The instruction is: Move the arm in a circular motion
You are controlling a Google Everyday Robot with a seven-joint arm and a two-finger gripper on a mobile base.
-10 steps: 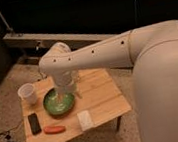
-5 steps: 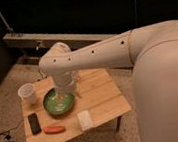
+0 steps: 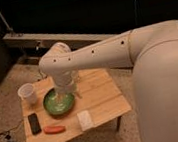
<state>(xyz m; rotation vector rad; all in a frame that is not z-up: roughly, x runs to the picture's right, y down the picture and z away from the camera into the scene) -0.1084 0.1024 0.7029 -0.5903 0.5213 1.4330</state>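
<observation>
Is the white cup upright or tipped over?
Upright: the white cup's open mouth faces up. The gripper of the cream-white arm hangs over the round green bowl.

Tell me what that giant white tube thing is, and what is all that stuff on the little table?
That big white tube is a robot's arm. It is made of thick, rounded pieces joined together, a bit like your arm with its elbow. At its end is a narrow gripper, the robot's "hand", which hangs just above a green bowl.

There is only one picture of this moment. It looks down along the arm at the table, and I can't tell where the camera sits.

On the small wooden table there is a white cup, a flat black thing like a remote, a long orange thing that may be a carrot, and a small white block.

I can't see whether the gripper holds anything.
</observation>
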